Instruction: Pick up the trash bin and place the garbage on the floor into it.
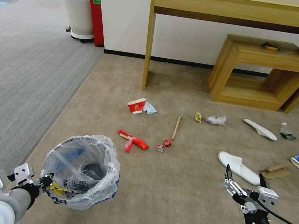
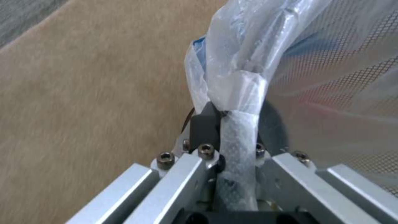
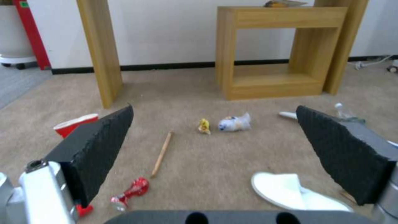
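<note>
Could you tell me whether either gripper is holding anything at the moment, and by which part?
The left gripper holds the trash bin by its bag-covered rim. The right gripper is open and holds nothing.

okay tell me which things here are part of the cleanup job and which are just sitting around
Part of the job:
trash bin, gripped at the rim by the left gripper
red cup
red wrapper
white slipper
right gripper, open above the carpet

Just there:
wooden desk
low shelf
white planter

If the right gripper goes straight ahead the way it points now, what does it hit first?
Probably the white slipper: it lies just ahead of the open right gripper, slightly off-centre. Depth is unclear, so the fingers might pass over it to the wall.
</note>
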